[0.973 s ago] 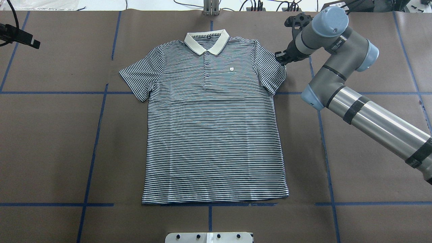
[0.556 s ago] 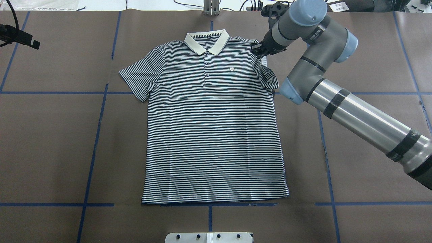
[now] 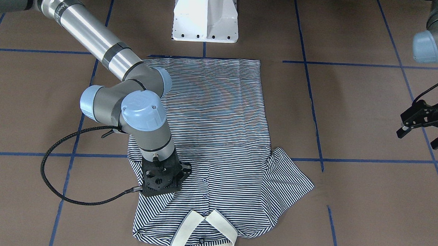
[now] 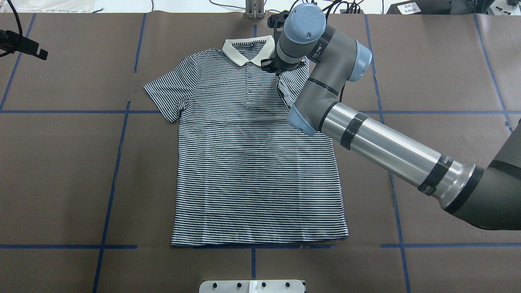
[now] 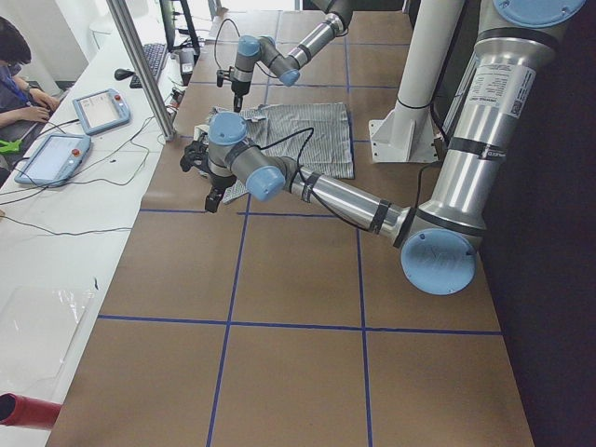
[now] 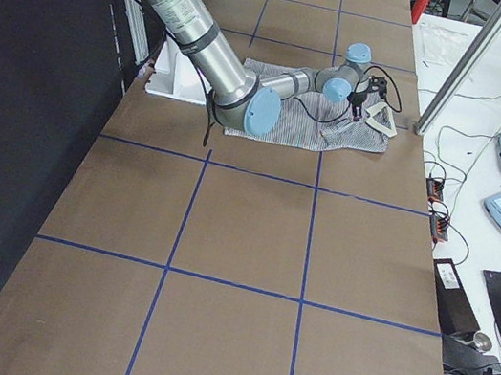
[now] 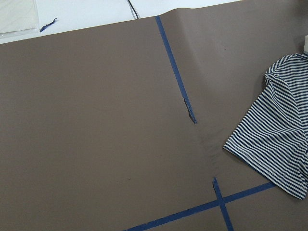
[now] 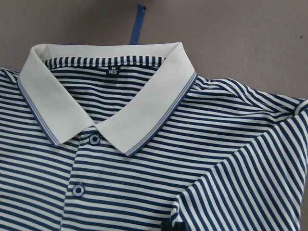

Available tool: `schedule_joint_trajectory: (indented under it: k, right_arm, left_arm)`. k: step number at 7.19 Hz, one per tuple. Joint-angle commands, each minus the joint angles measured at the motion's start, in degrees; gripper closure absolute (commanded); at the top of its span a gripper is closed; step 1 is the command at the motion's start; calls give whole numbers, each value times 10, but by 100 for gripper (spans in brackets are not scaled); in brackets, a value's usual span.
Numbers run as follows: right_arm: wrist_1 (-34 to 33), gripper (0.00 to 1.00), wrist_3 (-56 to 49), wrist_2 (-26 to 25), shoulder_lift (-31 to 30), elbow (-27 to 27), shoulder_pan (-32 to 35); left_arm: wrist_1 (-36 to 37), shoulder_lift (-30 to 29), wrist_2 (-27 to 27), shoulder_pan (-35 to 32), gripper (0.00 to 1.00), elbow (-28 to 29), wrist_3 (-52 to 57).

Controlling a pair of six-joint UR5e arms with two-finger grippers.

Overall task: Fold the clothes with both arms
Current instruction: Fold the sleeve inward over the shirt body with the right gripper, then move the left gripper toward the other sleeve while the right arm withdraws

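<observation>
Located the polo shirt (image 4: pixel 252 171) front up on the brown-papered table (image 4: pixel 61 162), hem toward the robot's white pedestal (image 3: pixel 205 17), cream collar (image 8: pixel 144 110) toward the far edge, body flat within the blue tape grid (image 4: pixel 118 162). Found the left sleeve (image 4: pixel 171 91) spread flat on the paper. Found the right sleeve (image 4: pixel 293 87) turned inward over the chest, stripes on the diagonal, one corner drawn up to the right gripper (image 4: pixel 272 65). Noted this gripper low over the chest, just beside the collar's point and near the buttoned placket (image 8: pixel 84 163). Judged its jaws closed on the right sleeve's edge, going by one dark fingertip (image 8: pixel 174 227) at the bottom of the wrist view with striped cloth bunched against it; could not see the rest of the fingers under the wrist. Found the left gripper (image 3: pixel 420 137) hanging above bare paper, well apart from the shirt, out beyond the left sleeve, jaws spread wide and holding nothing. Confirmed in its wrist view most of that sleeve and crossed tape. Noted a seated person (image 5: pixel 19 56) at a white bench along the table's far side, with two pendants (image 5: pixel 101 110) near at hand.
</observation>
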Motion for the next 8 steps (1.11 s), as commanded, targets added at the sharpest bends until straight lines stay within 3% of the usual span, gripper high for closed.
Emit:
schedule_joint_trajectory:
  k: [1,2,3,4,6,8]
  right_arm:
    - [1,0,-2,-7,7,-10,-2]
    - [-1,0,2,1,7,-1,2]
    - [-39,0,4,87,-31,71,20]
    - [-125,0,2,154,-100,198,45]
    - [-344,0,-8,185,-209,431,59]
    - [-364,0,-31,186,-312,544,62]
  left_arm:
    - [0,-4,1,1,0,1,-13]
    - [1,-14,9,3,0,2,-23]
    - [0,-44,33,34,0,14,-75]
    - [-1,-73,78,79,0,23,-137]
    - [-74,-84,124,148,0,44,-262]
    - [-164,-111,219,202,0,127,-365]
